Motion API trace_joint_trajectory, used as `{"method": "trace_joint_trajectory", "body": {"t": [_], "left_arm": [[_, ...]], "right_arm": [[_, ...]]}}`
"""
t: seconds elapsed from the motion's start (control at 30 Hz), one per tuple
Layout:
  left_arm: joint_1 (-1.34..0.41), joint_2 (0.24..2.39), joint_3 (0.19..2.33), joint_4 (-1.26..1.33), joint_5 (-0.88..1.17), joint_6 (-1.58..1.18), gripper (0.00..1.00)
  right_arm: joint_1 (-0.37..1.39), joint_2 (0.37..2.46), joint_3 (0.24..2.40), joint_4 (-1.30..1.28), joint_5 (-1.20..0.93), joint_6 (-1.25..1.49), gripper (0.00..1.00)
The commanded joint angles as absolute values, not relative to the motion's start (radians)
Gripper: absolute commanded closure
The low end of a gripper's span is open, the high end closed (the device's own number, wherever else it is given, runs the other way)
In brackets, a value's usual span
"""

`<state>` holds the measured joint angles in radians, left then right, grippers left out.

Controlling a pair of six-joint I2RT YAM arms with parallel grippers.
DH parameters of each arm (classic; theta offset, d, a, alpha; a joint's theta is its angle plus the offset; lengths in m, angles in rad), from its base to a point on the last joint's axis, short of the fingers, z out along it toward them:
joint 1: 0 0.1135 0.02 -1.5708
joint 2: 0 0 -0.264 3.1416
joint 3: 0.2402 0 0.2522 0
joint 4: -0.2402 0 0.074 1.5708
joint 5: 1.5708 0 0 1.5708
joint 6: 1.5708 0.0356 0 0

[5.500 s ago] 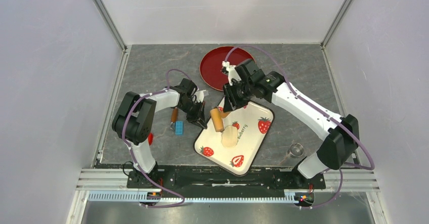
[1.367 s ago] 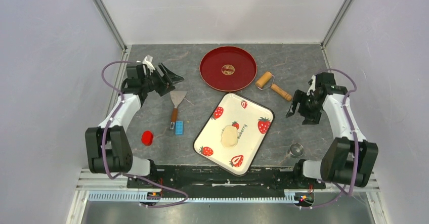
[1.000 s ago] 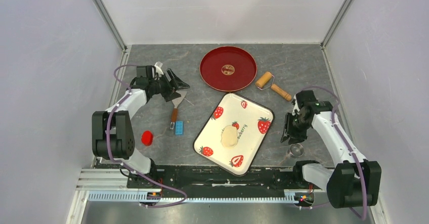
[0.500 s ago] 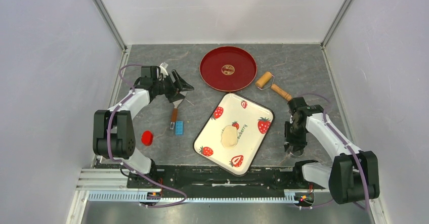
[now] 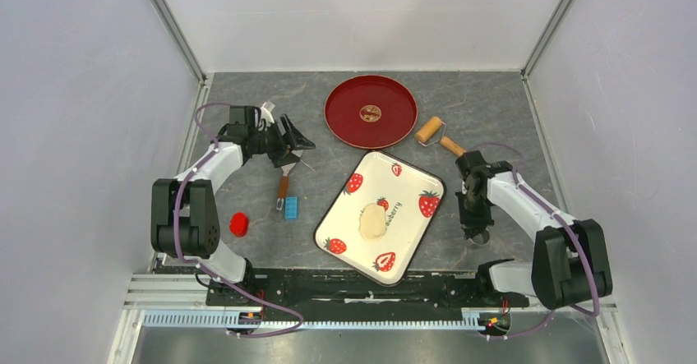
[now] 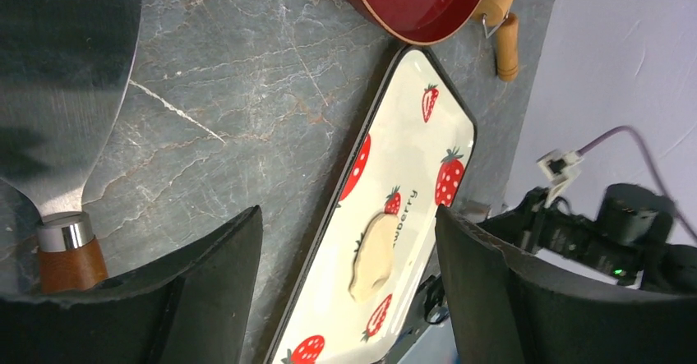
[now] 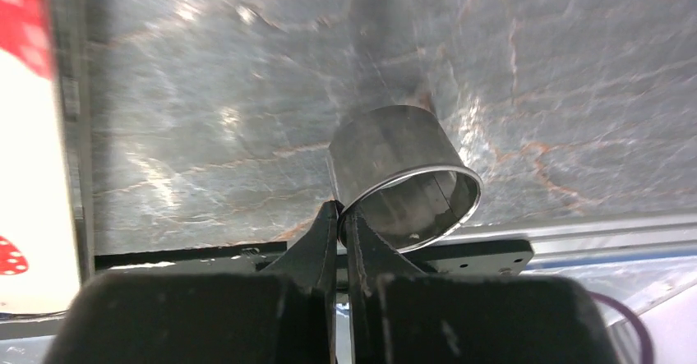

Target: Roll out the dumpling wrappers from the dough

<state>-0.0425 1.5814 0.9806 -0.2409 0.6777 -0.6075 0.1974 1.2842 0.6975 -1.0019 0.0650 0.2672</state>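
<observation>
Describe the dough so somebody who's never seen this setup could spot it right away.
Find the white strawberry tray lying askew in the middle of the grey table. Near its centre sits the dough, a flattened oval. Unlike the red printed strawberries around it, it is plain pale cream and the only loose thing on the tray.

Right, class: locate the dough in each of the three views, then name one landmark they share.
Top external: the dough lies on the strawberry tray, below centre.
Left wrist: the dough is low centre, on the tray.
Right wrist: not in it; a metal ring fills the middle.
Shared landmark: the strawberry tray, at the right wrist picture's left edge.
</observation>
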Motion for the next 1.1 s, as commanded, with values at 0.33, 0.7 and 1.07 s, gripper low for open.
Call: {"method": "trace_joint_trajectory", "body": {"t": [0.33, 0.7, 1.07], "left_arm": [[-0.134, 1.542, 1.138, -0.472, 0.588, -0.395, 0.19], [-0.160, 1.567, 1.160, -0.519, 0.556, -0.397, 0.19], [-0.157, 1.576, 1.146, -0.522, 0.509, -0.403, 0.19]], "right_arm": [[0.689, 1.564, 1.326, -1.098, 0.114, 0.292, 1.00], [0.976, 1.806, 1.529, -1.066, 0.048, 0.285, 1.00], [1.002, 1.843, 1.486, -1.039, 0.041, 0.241, 1.00]]}}
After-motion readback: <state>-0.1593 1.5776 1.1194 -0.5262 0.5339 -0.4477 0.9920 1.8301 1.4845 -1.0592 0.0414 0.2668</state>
